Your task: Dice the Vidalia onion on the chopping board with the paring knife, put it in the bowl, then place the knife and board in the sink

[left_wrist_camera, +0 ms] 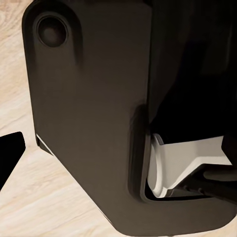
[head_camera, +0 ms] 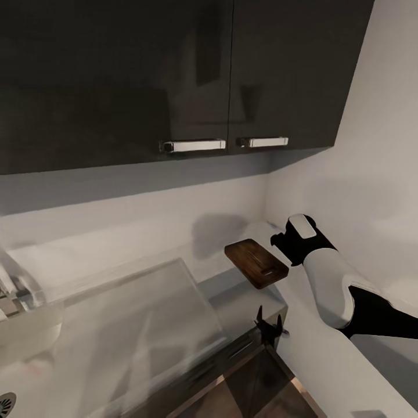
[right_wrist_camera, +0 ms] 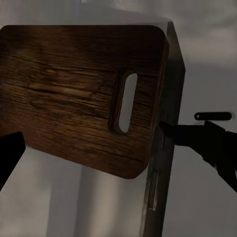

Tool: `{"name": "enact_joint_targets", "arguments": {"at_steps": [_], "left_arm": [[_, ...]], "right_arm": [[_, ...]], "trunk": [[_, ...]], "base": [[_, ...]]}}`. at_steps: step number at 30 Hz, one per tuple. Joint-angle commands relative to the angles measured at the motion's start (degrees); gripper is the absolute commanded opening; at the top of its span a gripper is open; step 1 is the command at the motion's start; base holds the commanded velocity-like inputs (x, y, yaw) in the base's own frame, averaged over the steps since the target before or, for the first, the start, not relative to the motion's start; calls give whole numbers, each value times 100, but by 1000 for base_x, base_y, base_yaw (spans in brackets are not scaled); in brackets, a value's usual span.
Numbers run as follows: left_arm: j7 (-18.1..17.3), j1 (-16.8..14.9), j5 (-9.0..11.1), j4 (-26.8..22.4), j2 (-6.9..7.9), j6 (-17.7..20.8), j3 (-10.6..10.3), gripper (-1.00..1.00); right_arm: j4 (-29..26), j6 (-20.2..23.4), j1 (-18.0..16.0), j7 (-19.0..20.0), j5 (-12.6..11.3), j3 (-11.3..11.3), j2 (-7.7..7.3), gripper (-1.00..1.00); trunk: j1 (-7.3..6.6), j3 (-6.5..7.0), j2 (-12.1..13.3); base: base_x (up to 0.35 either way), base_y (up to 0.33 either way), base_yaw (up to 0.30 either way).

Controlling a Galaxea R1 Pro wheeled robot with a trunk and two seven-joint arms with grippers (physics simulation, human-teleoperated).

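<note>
Beside the chopping board (head_camera: 256, 262) in the air above the countertop (head_camera: 116, 255) hovers the right gripper (head_camera: 285, 242), jaws wide open.

1. From the head view I see the sink (head_camera: 11, 400) cut off at the picture's lower left corner — just a sliver of drain.
2. The countertop (head_camera: 116, 307) there is smeared with blur.
3. My right gripper (head_camera: 283, 242) is beside the chopping board — its jaws are wide open.
4. The chopping board (right_wrist_camera: 74, 94) runs past the right wrist picture's edge.

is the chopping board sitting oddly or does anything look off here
Yes. The chopping board is askew in the air above the countertop, and its slot-handle end hangs past the counter edge. Its top looks bare.
</note>
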Motion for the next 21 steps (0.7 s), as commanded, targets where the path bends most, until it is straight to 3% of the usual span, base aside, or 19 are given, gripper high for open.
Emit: {"name": "enact_joint_targets", "arguments": {"at_steps": [1,10,15,21], "left_arm": [[0,-1,10,-1,-1,-14,1,100],[0,-1,10,1,-1,-15,1,100],[0,-1,10,-1,-1,-15,1,100],[0,-1,10,1,-1,-11,1,100]], "right_arm": [[-14,34,-3,-33,-13,-16,3,100],[-9,52,-5,-37,0,-15,3,100],[-8,62,-4,-44,1,-248,3,100],[-8,63,-6,-44,1,-301,3,100]], "trunk": [[24,-27,-48],[221,-188,-409],[331,-278,-609],[463,-386,-850]], "base": [[0,0,0],[0,0,0],[0,0,0],[0,0,0]]}}
